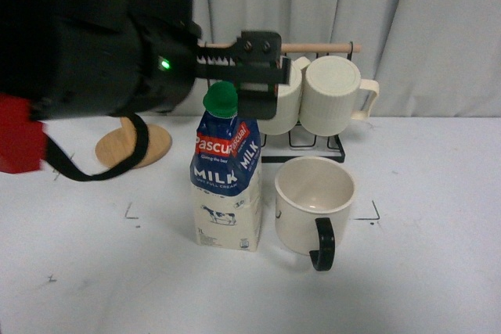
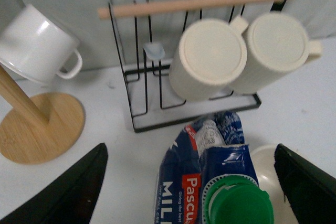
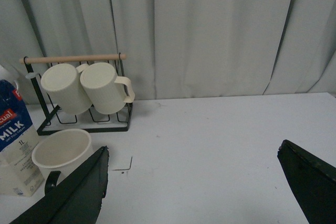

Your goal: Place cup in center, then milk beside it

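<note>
- The cup stands upright on the white counter, nearest the front view's camera, its black handle turned toward that camera.
- The milk stands upright just beside the cup, on its left in the front view, with a narrow gap between them; its green cap is on top.
- Thin black corner marks on the counter sit to either side of the pair.
- The left tool hangs just in front of the milk's top. In the left wrist view its fingers are spread wide, one on each side of the carton, touching nothing.
- The right tool is spread wide too and holds nothing; it is over bare counter, with cup and milk off to one side of its view.
- Further back stands a black wire rack with a wooden bar, from which two ribbed cream mugs hang.
- A round wooden stand base lies behind the milk to the left; in the left wrist view a white mug sits on its post.
- A pale curtain closes the background.
</note>
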Tool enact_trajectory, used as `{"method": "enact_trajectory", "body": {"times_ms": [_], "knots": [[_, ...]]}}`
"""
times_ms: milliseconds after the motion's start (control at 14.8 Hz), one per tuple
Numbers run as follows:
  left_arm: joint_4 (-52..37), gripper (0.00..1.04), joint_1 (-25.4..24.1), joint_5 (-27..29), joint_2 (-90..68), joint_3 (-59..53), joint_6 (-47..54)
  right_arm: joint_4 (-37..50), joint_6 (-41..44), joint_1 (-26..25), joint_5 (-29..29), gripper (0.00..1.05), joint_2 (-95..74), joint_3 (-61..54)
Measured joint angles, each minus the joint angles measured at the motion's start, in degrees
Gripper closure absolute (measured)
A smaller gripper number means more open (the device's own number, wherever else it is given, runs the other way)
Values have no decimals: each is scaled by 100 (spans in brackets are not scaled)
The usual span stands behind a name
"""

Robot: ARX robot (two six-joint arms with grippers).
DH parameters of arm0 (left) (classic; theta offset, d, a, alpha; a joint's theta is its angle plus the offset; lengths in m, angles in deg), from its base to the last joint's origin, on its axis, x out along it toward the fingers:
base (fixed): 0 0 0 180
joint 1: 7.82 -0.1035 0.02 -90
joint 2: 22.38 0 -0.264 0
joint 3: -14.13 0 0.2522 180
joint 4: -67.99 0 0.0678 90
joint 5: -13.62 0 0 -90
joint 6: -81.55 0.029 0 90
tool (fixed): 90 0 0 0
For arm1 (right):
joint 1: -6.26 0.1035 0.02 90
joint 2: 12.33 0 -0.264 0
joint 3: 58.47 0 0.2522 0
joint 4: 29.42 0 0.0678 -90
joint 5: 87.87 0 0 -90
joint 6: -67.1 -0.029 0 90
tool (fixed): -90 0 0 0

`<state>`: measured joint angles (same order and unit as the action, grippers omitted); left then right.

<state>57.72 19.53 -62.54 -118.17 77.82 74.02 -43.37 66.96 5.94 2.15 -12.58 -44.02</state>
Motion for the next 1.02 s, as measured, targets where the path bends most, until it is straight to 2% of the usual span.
{"method": "enact_trajectory", "body": {"times_ms": [68, 203, 339, 407, 475, 881, 949, 1017], "knots": [[-105, 5, -133, -177, 396, -221, -52, -2, 0, 0, 0, 6, 0, 0], [-164, 7, -457, -566, 1541, -789, -221, -2, -2, 0, 0, 6, 0, 0], [343, 7, -885, -962, 2839, -1300, -219, 0, -2, 0, 0, 6, 0, 0], [181, 19, -1563, -734, 4474, -2245, 205, -2, 0, 0, 0, 6, 0, 0], [-105, 29, -1698, -389, 4815, -2553, 402, -2, 0, 0, 0, 6, 0, 0], [-260, 103, -2225, -837, 5897, -3915, 649, 0, 0, 0, 0, 6, 0, 0], [-190, 103, -2479, -1213, 6048, -4048, 667, -2, 0, 0, 0, 6, 0, 0], [-116, 103, -2730, -1338, 6188, -4210, 667, 0, -2, 0, -2, 6, 0, 0]]}}
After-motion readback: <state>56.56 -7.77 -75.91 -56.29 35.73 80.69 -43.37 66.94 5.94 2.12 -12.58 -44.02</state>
